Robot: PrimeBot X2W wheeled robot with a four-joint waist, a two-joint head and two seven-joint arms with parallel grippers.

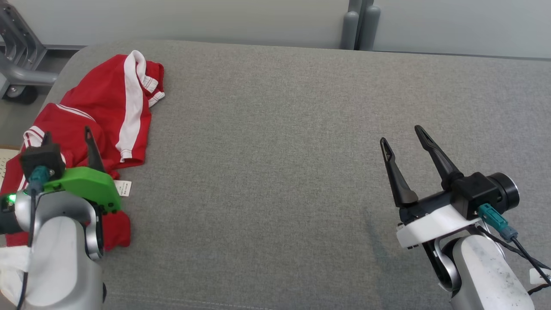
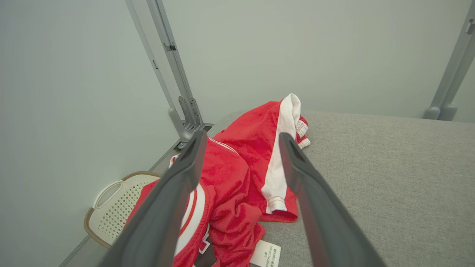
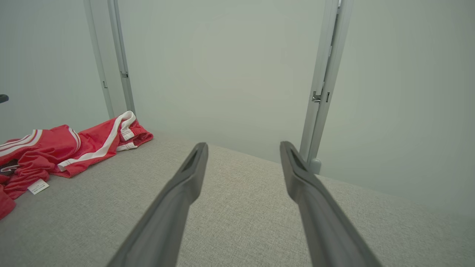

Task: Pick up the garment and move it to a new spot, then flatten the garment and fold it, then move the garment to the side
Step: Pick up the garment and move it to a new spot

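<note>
Head view had your left gripper [image 1: 66, 131] and right gripper [image 1: 400, 133] gaping, empty; a shallow pinch could've dropped the garment [image 1: 107, 99].

A grey fabric-topped table [image 1: 301, 129] runs ahead of the right fingers [image 3: 315, 207] to a pale wall [image 3: 222, 74] (plain, evenly lit) with grey metal posts [image 3: 319, 92], while a white perforated basket [image 2: 118, 207] sits on the floor [image 2: 89, 256] beside the left fingers [image 2: 174, 200].

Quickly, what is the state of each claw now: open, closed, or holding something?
Left claw: open, holding nothing, over the red garment.
Right claw: open, holding nothing, above the bare grey surface.
</note>
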